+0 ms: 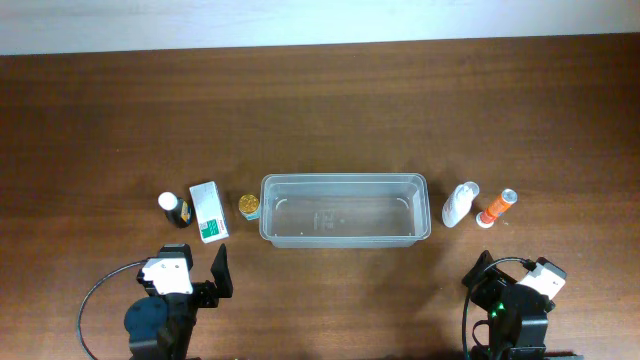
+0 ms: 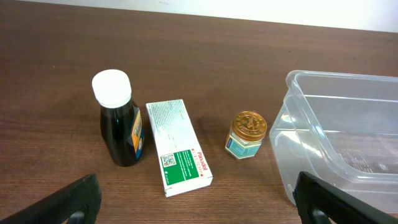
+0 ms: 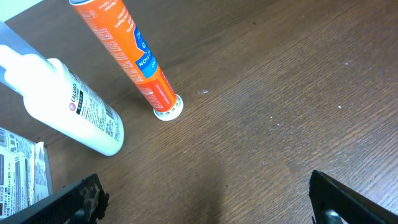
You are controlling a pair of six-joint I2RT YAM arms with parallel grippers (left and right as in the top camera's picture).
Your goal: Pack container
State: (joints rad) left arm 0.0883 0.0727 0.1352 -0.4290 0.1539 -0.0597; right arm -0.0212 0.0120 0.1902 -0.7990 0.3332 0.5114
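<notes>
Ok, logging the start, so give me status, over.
Left gripper open, right gripper open, both empty. Container empty, upright. Opening unobstructed.

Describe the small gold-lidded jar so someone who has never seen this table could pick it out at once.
Find the long clear container in the middle of the table. Just off its left short end stands a small jar, between the container and a white-and-green box. Unlike the flat box and the dark white-capped bottle beyond, it is squat and round with a gold lid.

Both arms sit tucked back, left gripper [image 2: 199, 202] and right gripper [image 3: 205, 199] spread wide (fingers well apart).
</notes>
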